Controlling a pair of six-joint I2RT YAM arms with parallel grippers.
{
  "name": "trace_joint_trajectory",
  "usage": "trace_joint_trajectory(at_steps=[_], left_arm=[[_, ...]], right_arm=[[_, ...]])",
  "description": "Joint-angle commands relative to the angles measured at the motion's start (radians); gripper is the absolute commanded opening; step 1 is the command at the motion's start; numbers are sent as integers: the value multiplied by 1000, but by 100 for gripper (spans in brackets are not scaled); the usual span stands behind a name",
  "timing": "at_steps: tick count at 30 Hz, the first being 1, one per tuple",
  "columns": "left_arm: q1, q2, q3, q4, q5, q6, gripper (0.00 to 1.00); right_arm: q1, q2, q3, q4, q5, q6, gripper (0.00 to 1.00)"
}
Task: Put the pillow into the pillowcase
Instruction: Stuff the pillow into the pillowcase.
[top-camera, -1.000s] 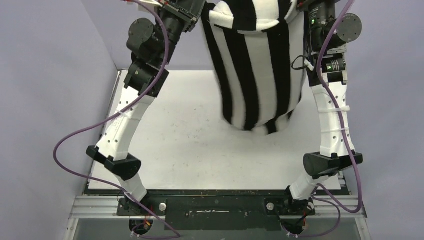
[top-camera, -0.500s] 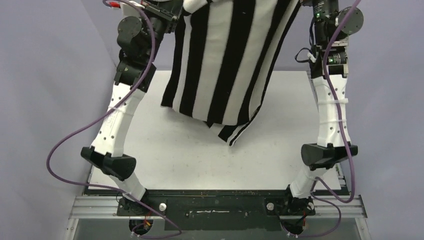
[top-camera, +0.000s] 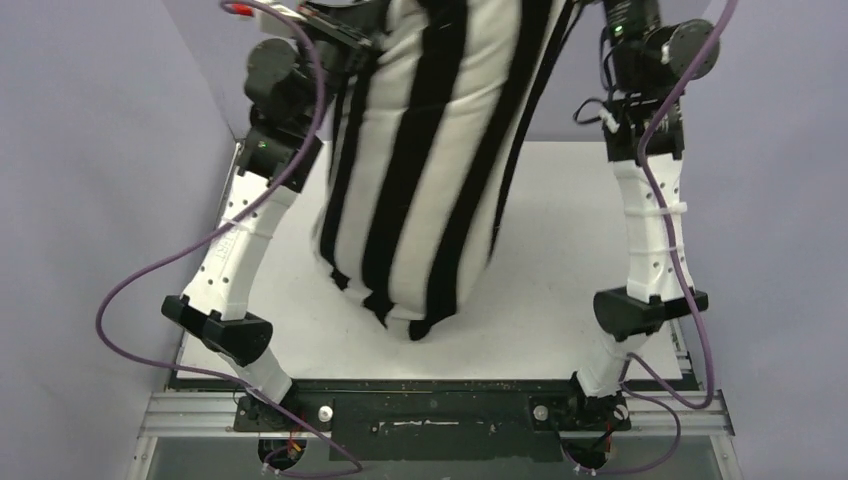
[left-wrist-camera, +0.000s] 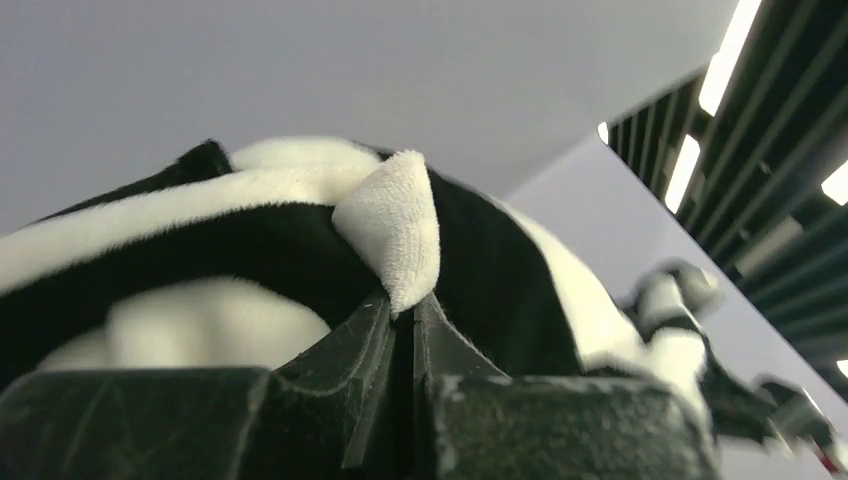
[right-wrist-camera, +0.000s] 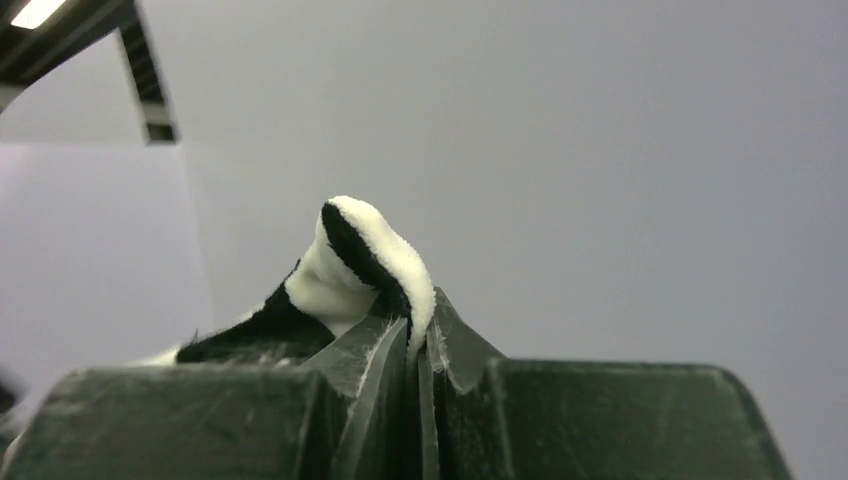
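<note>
**Pillow prob. inside case (top-camera: 420, 170), hung from both grippers**

Case hangs high over the table (top-camera: 580, 300), long axis approx. vertical, tilted so its lower end swings toward the near edge and the L side. It looks plump and rounded all the way down, so the pillow is judged to be inside. No bare pillow fabric can be made out for sure; a pale blur in the L wrist view could be it, can't tell.

L gripper (left-wrist-camera: 400, 330): fingers closed almost fully, a white plush fold of case pinched between them. R gripper (right-wrist-camera: 418, 350): same, closed tight on a black-and-white edge fold. Both grips sit at the top end of the case, w/ only a small bite of cloth each.

Step in hand, as a judgement: shaking or settling the pillow down to the closed end.

To do it well:
- Hold the pinch firm; the bites are small and the load is heavy, so a slip at either side would dump one corner.
- Hold both grippers level and apart, so the mouth stays taut and the pillow drops evenly.
- Use short, gentle lifts, not wide swings; the low end is already skewed.
- Lower the bottom onto the table before letting go.
</note>
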Motion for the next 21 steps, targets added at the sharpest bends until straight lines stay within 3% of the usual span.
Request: trace_joint_trajectory(at_steps=[1,3,5,7,9,10,12,15,16,18,21], left_arm=[[-202,-151,36,170,-124,223,0],[-84,-35,199,92,-143,205,0],[70,144,453,-51,-110,107,0],[204,270,627,-123,-26,-38,0],[264,281,650,-110,73,-110,0],[251,245,621,-106,105,-103,0],[163,94,387,-17,150,-55,0],[-114,-168,-5,247,18,125,0],[-189,-197,-23,234,-40,204,0],[-215,-195,-6,196,-97,273,0],[-47,-76,150,55,-113,220,0]], right_arm=[[-201,148,283,128,150,60,0],[-206,47,101,164,116,56,0],[-170,-130,-216,291,48,86,0],[-47,-325,-460,374,53,46,0],[103,-400,-574,410,82,-34,0],[138,-400,-572,400,108,-73,0],[142,-338,-442,346,166,-137,0],[22,-126,-85,201,197,-140,0],[-39,-55,25,165,190,-99,0],[-118,35,167,135,185,-46,0],[-156,5,85,188,205,-27,0]])
